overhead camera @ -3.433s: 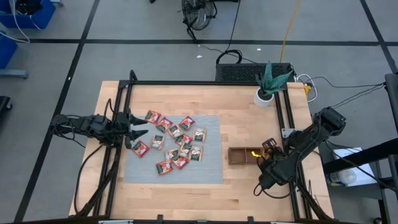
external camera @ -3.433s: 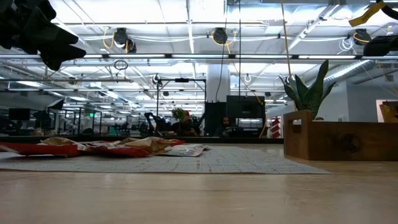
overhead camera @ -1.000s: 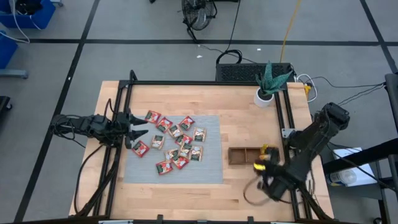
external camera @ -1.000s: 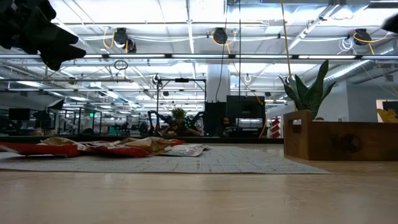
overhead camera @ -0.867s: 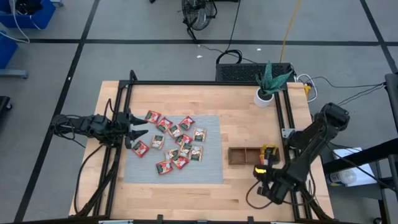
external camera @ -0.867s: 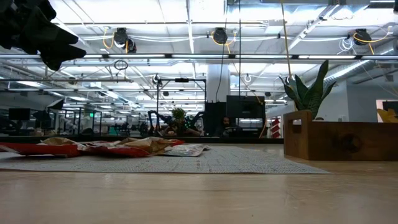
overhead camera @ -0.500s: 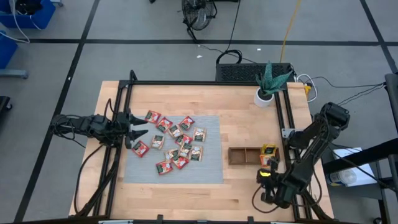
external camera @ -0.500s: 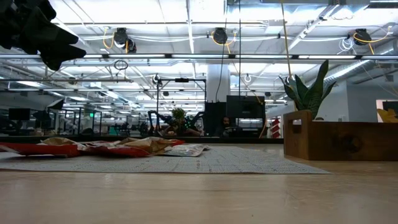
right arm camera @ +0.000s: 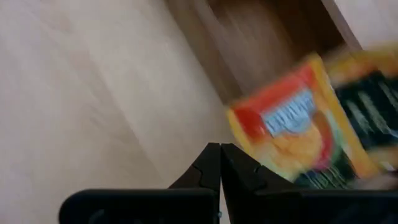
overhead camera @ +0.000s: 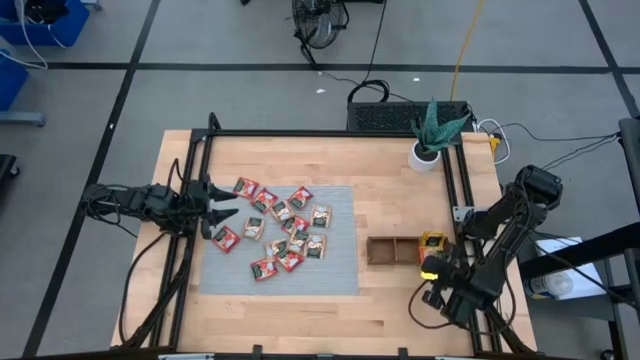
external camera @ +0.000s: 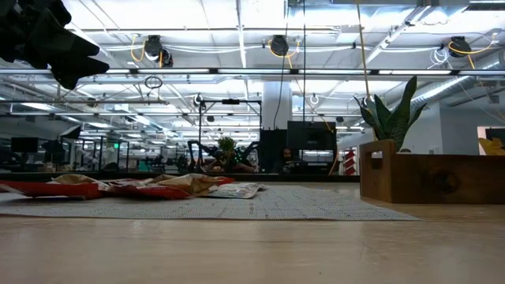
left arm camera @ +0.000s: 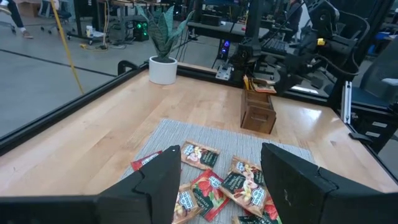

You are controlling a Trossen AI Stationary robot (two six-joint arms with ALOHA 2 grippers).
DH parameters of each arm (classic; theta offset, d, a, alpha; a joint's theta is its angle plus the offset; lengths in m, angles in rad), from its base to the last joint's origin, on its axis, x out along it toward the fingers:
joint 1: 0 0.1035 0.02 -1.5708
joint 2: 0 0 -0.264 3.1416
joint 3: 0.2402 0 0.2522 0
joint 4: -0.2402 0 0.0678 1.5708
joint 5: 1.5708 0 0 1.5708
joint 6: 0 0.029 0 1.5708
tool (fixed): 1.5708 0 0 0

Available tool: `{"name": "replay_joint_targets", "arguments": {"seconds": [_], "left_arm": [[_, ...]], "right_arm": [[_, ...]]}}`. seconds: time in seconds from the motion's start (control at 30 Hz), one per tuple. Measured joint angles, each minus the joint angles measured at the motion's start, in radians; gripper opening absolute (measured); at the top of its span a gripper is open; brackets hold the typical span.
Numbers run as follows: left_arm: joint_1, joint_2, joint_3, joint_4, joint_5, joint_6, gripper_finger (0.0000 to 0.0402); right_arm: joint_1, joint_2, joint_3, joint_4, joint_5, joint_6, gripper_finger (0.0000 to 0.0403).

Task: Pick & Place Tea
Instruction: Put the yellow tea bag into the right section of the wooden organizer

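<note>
pale wooden table (overhead camera: pixel 390 180): light, limp red-and-green foil tea sachets (overhead camera: pixel 283 228), edge-pinchable, at nine o'clock before the spread left gripper (overhead camera: pixel 222 207); right gripper (overhead camera: pixel 432 268) pressed together, empty.

The surface (overhead camera: pixel 390 190) was pale, smooth wood with a matt finish. The mat (overhead camera: pixel 335 270) looked like grey woven cloth. The sachets (overhead camera: pixel 285 232) were glossy printed foil or paper. The tray (overhead camera: pixel 385 250) was darker brown wood.

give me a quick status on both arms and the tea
Left end effector open, waiting at the grey mat's edge. Right end effector shut, by the brown wooden tray; yellow-orange tea sachet at its tips, grip unclear. Red-and-green sachets on mat. Nothing blocking.
</note>
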Motion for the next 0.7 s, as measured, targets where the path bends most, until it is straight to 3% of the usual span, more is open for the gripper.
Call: {"name": "replay_joint_targets", "arguments": {"seconds": [0.7], "left_arm": [[0.000,0.000,0.000,0.000,0.000,0.000,0.0223]], "right_arm": [[0.003,0.000,0.000,-0.227,-0.032,0.199,0.0000]]}}
